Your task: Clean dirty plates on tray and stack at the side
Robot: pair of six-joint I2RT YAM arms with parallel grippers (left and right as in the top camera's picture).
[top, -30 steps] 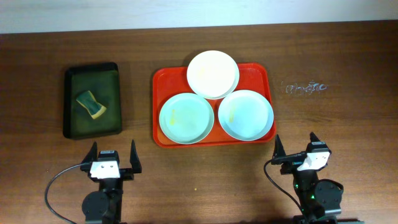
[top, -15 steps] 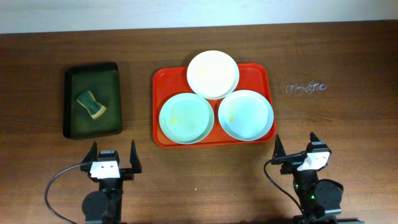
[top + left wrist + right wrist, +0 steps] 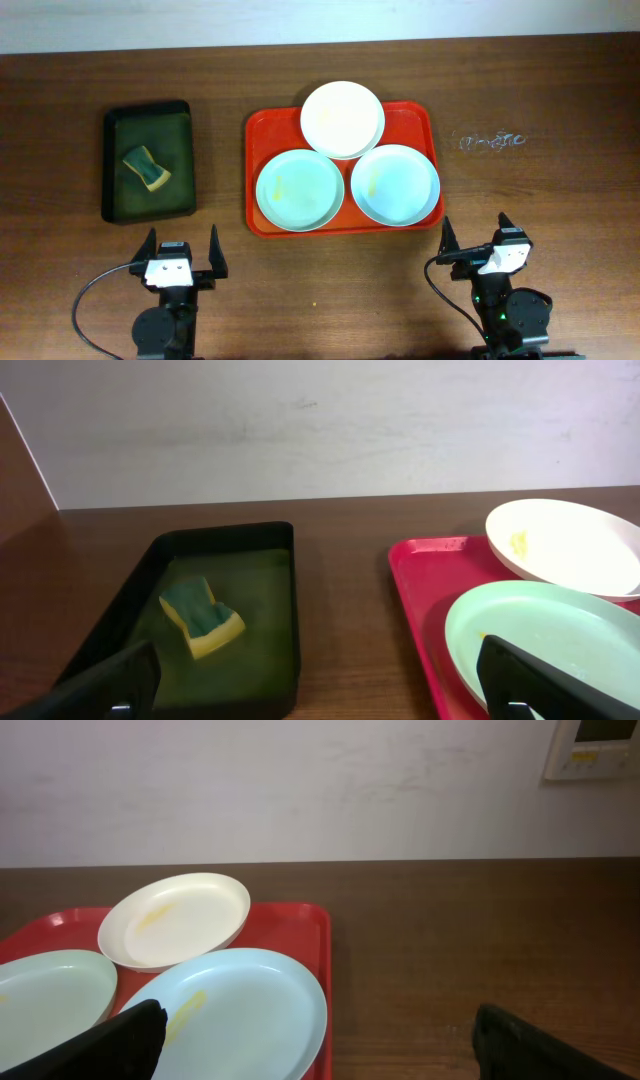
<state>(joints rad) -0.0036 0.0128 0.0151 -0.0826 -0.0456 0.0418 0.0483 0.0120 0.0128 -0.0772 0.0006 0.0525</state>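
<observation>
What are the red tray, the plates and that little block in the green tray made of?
Red tray: probably moulded plastic, glossy, rounded rim. Plates: likely melamine or plastic, smooth, thin-edged; ceramic possible. Block: a sponge, yellow foam with a green scouring top.

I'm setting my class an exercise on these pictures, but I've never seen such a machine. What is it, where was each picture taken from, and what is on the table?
It is two robot arms at a wooden table. The overhead picture looks straight down: the left arm's fingers and the right arm's fingers sit at the bottom, spread open, holding nothing. The other two pictures come from a camera on each wrist; the dark shapes in their bottom corners are those same fingers. A red tray carries three plates with faint yellow smears: a white plate behind, a left mint plate and a right light blue plate in front. Left of it, a dark green tray holds a sponge.
</observation>
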